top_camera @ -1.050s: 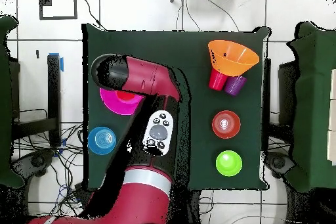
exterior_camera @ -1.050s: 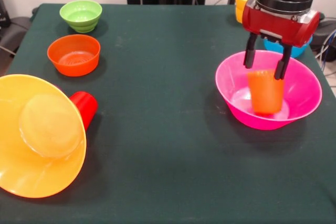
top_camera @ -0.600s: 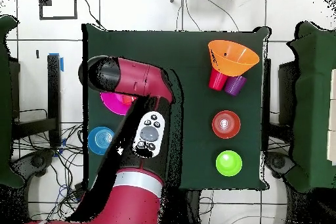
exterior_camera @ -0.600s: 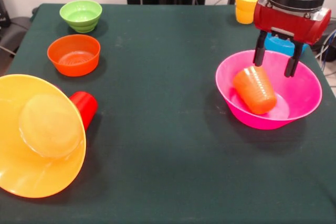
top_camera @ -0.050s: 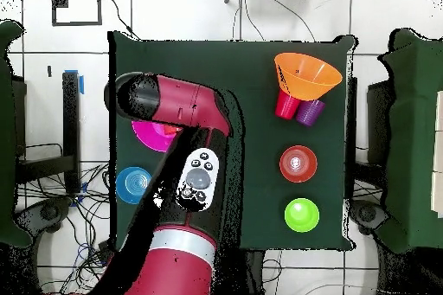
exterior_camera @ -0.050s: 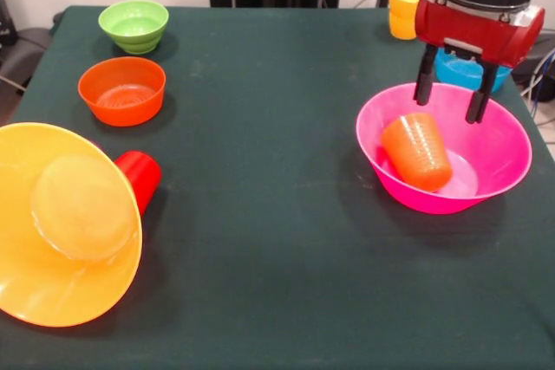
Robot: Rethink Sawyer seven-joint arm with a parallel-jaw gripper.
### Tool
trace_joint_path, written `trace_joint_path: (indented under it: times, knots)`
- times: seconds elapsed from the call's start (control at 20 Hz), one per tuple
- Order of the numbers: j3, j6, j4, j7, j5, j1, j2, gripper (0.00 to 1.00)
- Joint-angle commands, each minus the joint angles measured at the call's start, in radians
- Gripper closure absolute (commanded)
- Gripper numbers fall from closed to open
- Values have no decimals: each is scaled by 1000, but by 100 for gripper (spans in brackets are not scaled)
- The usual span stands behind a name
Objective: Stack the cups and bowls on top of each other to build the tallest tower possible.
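The orange cup (exterior_camera @ -0.050s: 417, 151) lies tipped on its side inside the pink bowl (exterior_camera @ -0.050s: 503, 171), base toward the bowl's floor. Just above the bowl's far rim hangs the tool (exterior_camera @ -0.050s: 453, 96), its fingers (exterior_camera @ -0.050s: 424, 84) spread open and holding nothing. Behind the pink bowl sit the blue bowl (exterior_camera @ -0.050s: 457, 70) and the yellow cup (exterior_camera @ -0.050s: 405, 8). Well across the surface (exterior_camera @ -0.050s: 277, 240) from the pink bowl, the yellow-orange bowl (exterior_camera @ -0.050s: 65, 223) lies tilted against the red cup (exterior_camera @ -0.050s: 140, 175); beyond them stand the orange bowl (exterior_camera @ -0.050s: 121, 90) and green bowl (exterior_camera @ -0.050s: 133, 25).
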Motion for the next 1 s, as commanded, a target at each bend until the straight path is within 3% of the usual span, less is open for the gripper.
trace_joint_path:
  times: [0.05,0.65,1.0]
  knots:
    - [70,28,85,30,-37,-73,-49,0]
    - [178,-54,220,-164,-120,-289,-132,0]
    - [281,-36,115,-276,-208,-416,-61,0]
